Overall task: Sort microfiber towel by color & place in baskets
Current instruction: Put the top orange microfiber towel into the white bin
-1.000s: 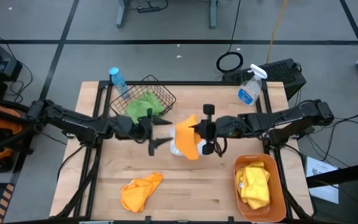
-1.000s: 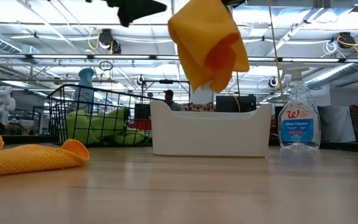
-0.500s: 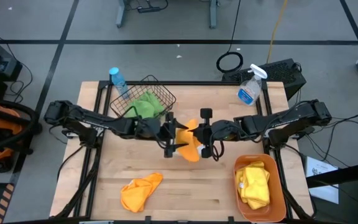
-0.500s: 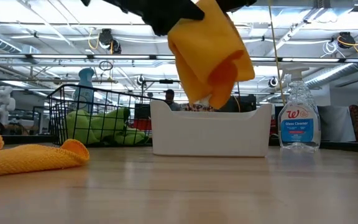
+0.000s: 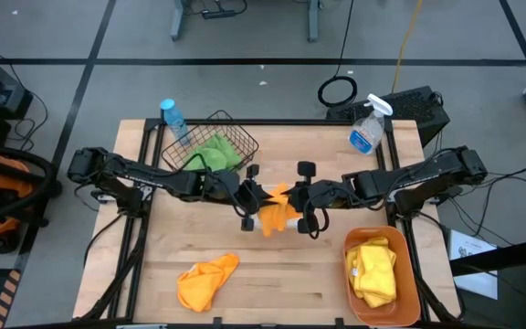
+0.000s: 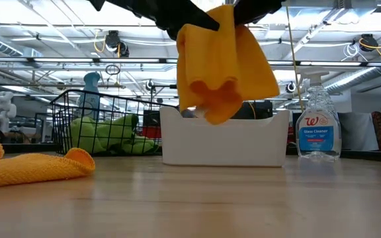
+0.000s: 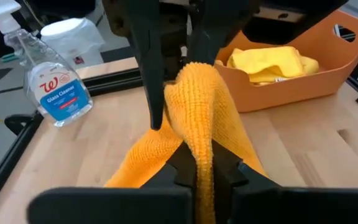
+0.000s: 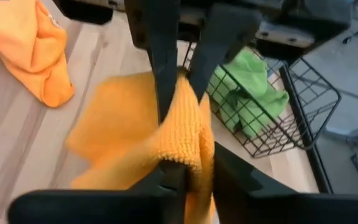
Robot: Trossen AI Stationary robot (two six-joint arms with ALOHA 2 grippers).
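An orange microfiber towel hangs in the air between my two grippers, above the white tray at the table's middle. My left gripper reaches in from the left and is shut on it. My right gripper faces it from the right, also shut on it. A second orange towel lies crumpled on the table near the front edge. Green towels lie in the black wire basket. Yellow towels lie in the orange tub. My left gripper pinches a bunched fold at the towel's top between its two fingers, coming level from the table's left. The cloth hangs slack below the fingers. My right gripper pinches the same top fold between its two fingers, level from the table's right, close to the left fingers. The towel's lower end hangs at the tray's rim; whether it touches the tray I cannot tell.
A clear spray bottle stands at the far right of the table and a blue-capped bottle beside the wire basket at the far left. Bare wood lies between the crumpled orange towel and the orange tub.
My left gripper has moved toward the table's right, reached the hanging orange towel and shut on its top beside the right gripper. The towel, which hung bunched from the right gripper alone, now hangs wider and a little lower between both.
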